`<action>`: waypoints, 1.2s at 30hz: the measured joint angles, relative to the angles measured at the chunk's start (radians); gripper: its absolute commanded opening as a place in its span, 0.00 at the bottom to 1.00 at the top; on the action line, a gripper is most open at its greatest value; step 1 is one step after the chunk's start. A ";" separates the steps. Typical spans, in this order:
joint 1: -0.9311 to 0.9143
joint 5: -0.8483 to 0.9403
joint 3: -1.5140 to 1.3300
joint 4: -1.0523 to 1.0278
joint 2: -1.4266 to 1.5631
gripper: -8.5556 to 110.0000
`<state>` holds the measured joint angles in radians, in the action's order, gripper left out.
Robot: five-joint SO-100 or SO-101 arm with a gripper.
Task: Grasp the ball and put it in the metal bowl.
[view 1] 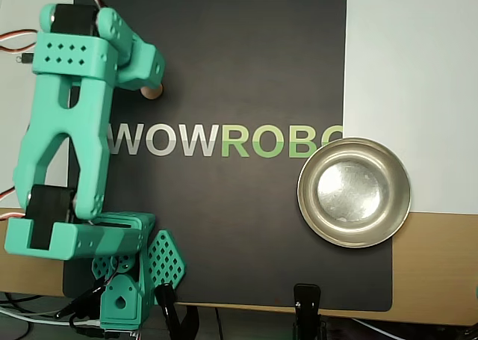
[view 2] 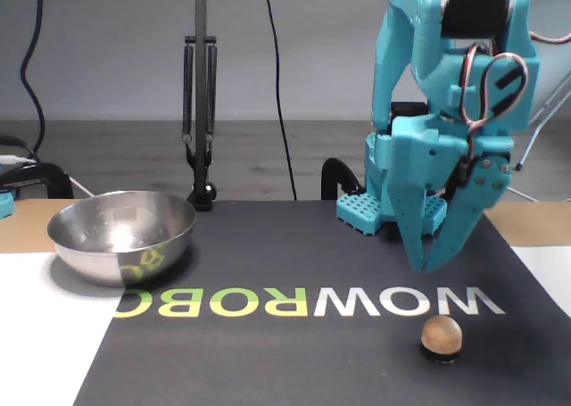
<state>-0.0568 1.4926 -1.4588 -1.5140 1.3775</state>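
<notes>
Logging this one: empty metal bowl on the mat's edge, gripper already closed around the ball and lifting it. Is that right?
Not quite. In the fixed view the ball sits on the black mat, with the gripper hanging above it, clear of it, holding nothing. The rest holds: the metal bowl is empty and straddles the mat's edge in the overhead view.

The overhead view looks straight down on the black mat (view 1: 246,228), the arm's base at its lower left corner. The fixed view stands low at the mat's (view 2: 294,352) opposite edge, facing the arm. Both views share much of the mat, its lettering reversed between them.
</notes>
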 measured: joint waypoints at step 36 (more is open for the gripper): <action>-0.077 0.000 -0.041 -0.008 -0.009 0.29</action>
<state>-0.1335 1.4926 -1.5002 -1.5217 1.3683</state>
